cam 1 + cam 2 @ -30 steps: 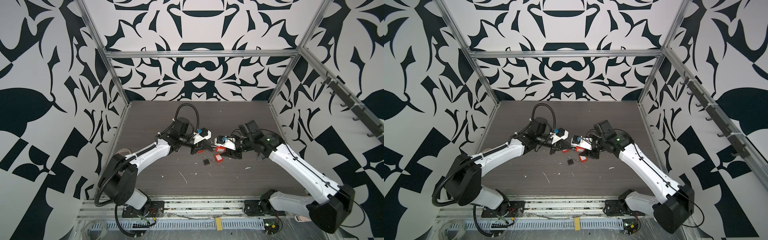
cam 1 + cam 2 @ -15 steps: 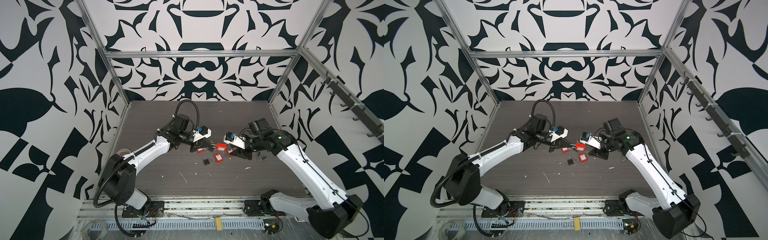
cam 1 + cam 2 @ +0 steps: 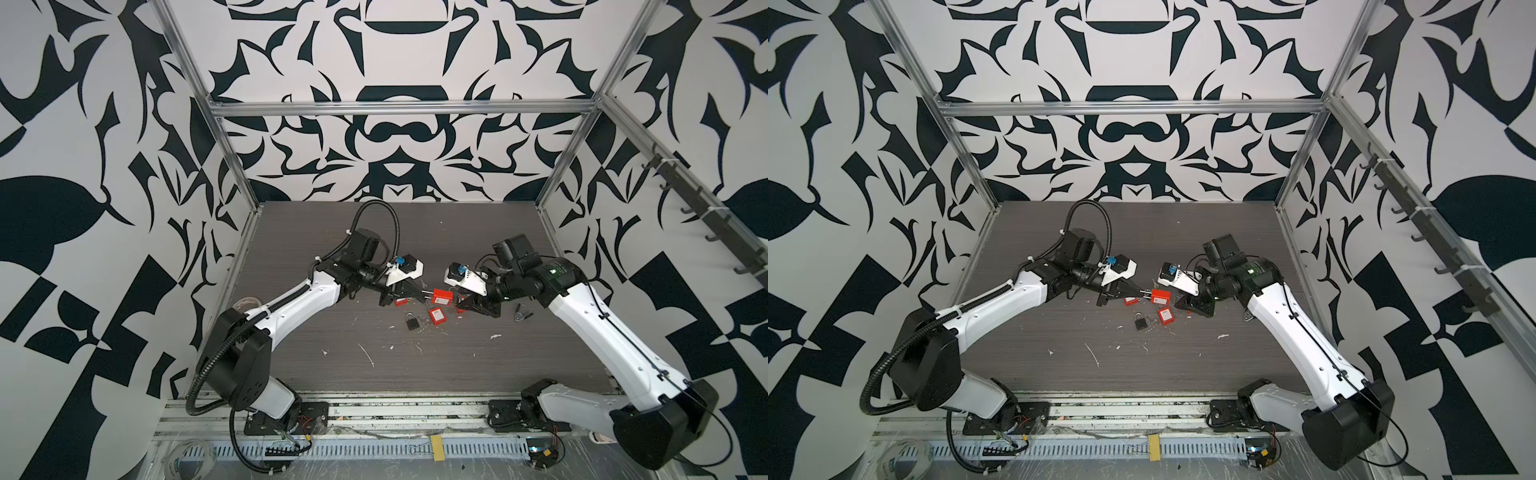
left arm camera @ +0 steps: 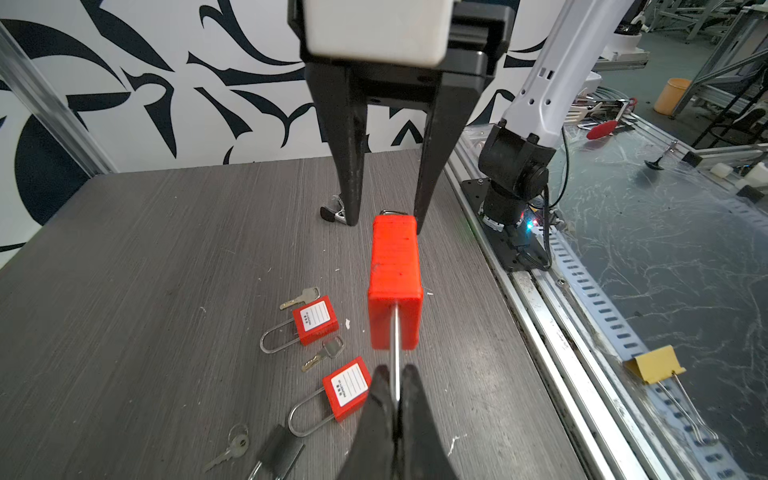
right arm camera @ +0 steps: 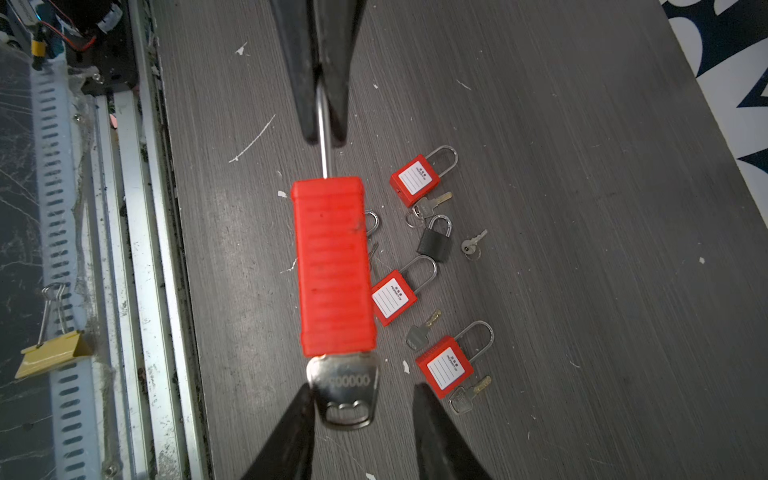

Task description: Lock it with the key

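Dark wood-grain tabletop fills the lower middle of both top views, boxed in by black-and-white patterned walls. Near the centre of the frame the two arms meet tip to tip over a scatter of small locks.

The left gripper is pinched together on the steel shackle of a large red padlock, holding the lock body clear of the table and roughly level. A silver key sits in the end of the padlock opposite the shackle, its head sticking out.

The right gripper has its jaws apart on either side of that key head. One finger lies right at the key's edge and the other stands clear of it, so the key is not clamped.

Below the held lock, just under centre in a top view, three small red padlocks with white labels, a black padlock and several loose keys lie on the table. A yellow binder clip sits on the slotted rail along the table's front edge.
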Robot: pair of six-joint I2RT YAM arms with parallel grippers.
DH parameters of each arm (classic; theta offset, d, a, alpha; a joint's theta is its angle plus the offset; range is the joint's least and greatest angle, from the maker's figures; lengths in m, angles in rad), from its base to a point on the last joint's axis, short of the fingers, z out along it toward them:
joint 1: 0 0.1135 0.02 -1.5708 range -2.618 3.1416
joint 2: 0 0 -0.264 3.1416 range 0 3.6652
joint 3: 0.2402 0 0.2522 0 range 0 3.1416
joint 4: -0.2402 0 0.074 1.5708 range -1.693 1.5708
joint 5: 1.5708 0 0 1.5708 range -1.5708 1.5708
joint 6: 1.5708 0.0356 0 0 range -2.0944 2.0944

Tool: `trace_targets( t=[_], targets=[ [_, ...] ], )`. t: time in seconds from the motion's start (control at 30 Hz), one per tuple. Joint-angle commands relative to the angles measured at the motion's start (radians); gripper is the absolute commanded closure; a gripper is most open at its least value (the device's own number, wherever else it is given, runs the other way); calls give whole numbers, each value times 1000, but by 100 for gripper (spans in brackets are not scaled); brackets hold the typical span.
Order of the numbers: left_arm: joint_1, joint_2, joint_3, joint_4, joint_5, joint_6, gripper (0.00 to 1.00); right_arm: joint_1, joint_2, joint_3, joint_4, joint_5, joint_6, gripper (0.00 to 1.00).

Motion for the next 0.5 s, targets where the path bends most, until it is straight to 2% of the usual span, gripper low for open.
trace_targets(
  t=[0.0, 0.1, 0.27, 0.37, 0.47],
  targets=[
    [-12, 18, 40, -27, 20, 30, 100, -4, 2, 3, 43, 1, 16, 58],
    [-19, 28, 48, -31, 29, 32, 100, -2, -6, -21, 95, 1, 19, 59],
    [-22, 43, 64, -35, 38, 24, 100, -2, -59, -99, 214, 46, 3, 68],
    [-22, 52, 80, -55, 36, 27, 100, -1, -103, -130, 229, 71, -25, 64],
    [-22, 59, 97, -75, 18, 38, 100, -1, -120, -117, 132, 87, -58, 56]
  ],
)
